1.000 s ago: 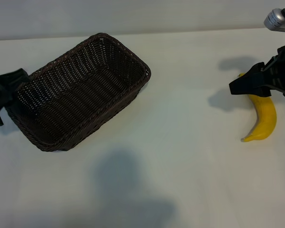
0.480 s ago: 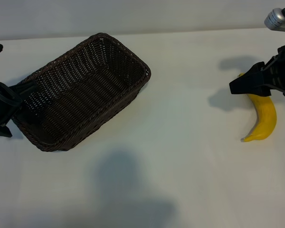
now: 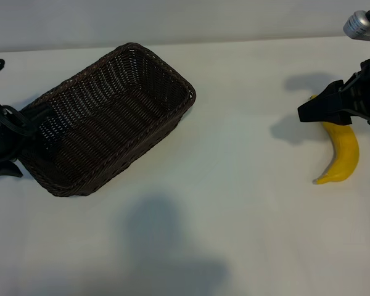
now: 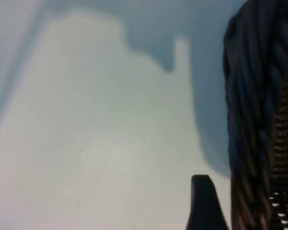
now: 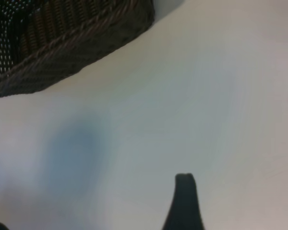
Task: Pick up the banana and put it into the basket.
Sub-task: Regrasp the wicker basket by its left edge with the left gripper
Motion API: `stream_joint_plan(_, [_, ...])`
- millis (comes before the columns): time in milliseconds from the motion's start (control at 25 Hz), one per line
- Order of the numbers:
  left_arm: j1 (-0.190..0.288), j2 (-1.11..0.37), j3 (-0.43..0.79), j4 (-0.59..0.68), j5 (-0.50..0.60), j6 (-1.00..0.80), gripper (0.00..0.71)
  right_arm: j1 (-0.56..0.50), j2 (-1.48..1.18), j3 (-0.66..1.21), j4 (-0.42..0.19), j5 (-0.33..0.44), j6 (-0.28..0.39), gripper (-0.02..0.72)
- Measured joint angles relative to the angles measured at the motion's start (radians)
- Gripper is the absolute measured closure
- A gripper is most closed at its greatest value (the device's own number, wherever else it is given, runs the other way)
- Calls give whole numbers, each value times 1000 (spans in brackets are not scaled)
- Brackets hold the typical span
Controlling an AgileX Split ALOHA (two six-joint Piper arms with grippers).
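- On the desk [image 3: 234, 203], right side: banana [image 3: 343, 155] lies flat, well apart from the basket [image 3: 108, 117]; not yet picked up.
- Right end effector [image 3: 305, 113] hangs high above the banana's upper end, jaws spread and empty; likely poised for the grasp.
- Left end effector [image 3: 6, 145] sits at the basket's near-left end, fingers apart, one finger [image 4: 204, 203] just outside the woven wall; probably bracing the basket; contact unclear.
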Motion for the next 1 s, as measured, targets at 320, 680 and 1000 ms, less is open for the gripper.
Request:
stream_joint_plan(320, [0, 84, 0, -8, -70, -4, 232, 0, 0, 0, 0, 0, 0, 119])
stream_joint_plan(680, [0, 134, 4, -15, -106, -7, 337, 0, 0, 0, 0, 0, 0, 119])
stream_joint_plan(1000, [2, 137, 5, -22, -123, -7, 490, 0, 0, 0, 0, 0, 0, 119])
